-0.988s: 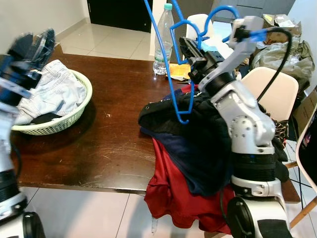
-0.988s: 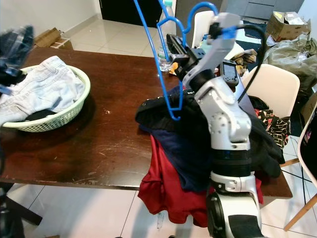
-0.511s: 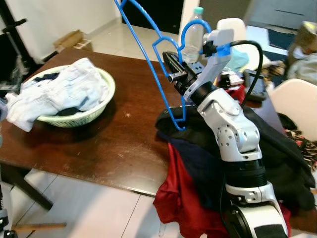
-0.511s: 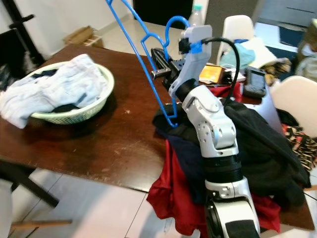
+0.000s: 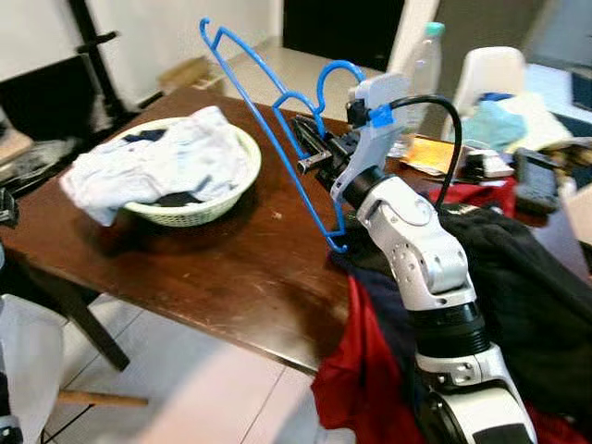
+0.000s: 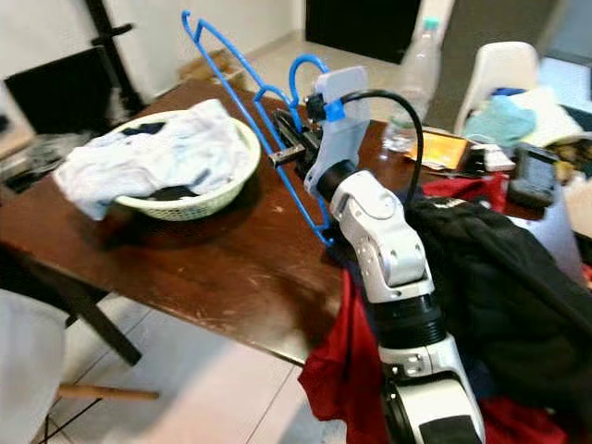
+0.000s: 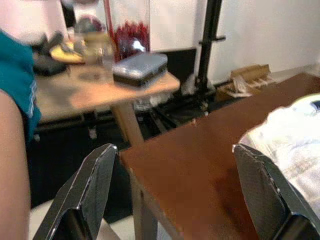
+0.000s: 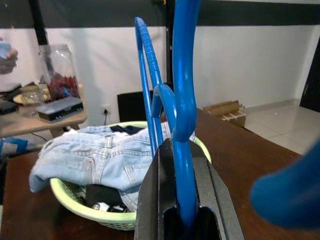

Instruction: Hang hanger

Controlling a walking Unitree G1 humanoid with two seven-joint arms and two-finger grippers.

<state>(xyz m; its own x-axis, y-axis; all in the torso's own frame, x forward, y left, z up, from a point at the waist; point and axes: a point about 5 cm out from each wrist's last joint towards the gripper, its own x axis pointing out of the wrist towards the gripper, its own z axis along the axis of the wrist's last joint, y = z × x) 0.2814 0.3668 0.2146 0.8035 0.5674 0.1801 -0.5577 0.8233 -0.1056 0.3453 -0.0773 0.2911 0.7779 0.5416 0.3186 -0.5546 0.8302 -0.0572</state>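
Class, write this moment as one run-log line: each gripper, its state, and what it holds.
right gripper: shut on blue hanger, raised above wooden table | left gripper: open, holds nothing | laundry basket: on table

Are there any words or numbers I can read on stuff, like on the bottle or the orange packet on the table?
No text can be read.
Bottle: its label is blurred, no letters legible.
Orange packet: print too small and blurred to read.
Blue hanger in the right gripper: no lettering seen.
Green basket: no label seen.
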